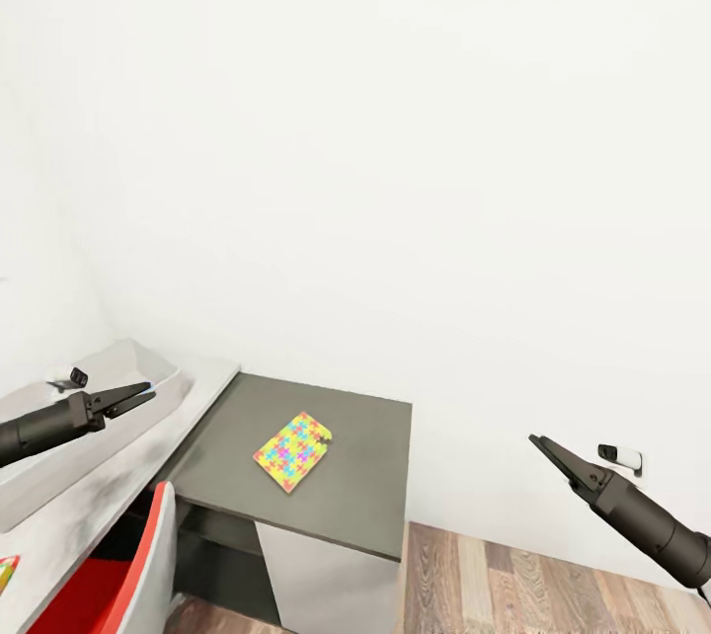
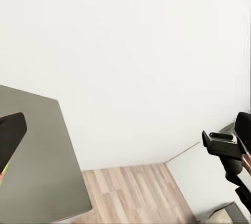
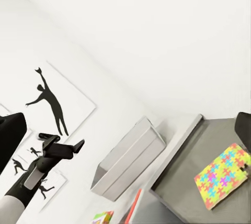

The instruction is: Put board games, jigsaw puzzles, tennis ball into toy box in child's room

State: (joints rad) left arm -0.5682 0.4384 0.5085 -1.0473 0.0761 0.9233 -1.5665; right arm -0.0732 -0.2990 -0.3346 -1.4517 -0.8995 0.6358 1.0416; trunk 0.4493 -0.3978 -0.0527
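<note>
One jigsaw puzzle [image 1: 292, 451] [image 3: 222, 174] lies flat on the lower dark grey top of the table [image 1: 365, 486]. A corner of a second puzzle [image 1: 5, 570] [image 3: 103, 217] shows at the pale desk's near end. The light grey toy box [image 1: 59, 461] [image 3: 128, 161] stands on the pale desk by the wall. My left gripper [image 1: 151, 391] hovers open over the box's right rim, holding nothing. Off the table's right side, my right gripper [image 1: 534, 438] hangs open and empty above the floor. The board games, tennis ball and bed are out of view.
A red and white chair [image 1: 128, 575] is tucked under the pale desk at the lower left. Wooden floor [image 1: 513, 575] lies to the right of the table. White walls close in behind, with black silhouette pictures [image 3: 52, 103] on the left wall.
</note>
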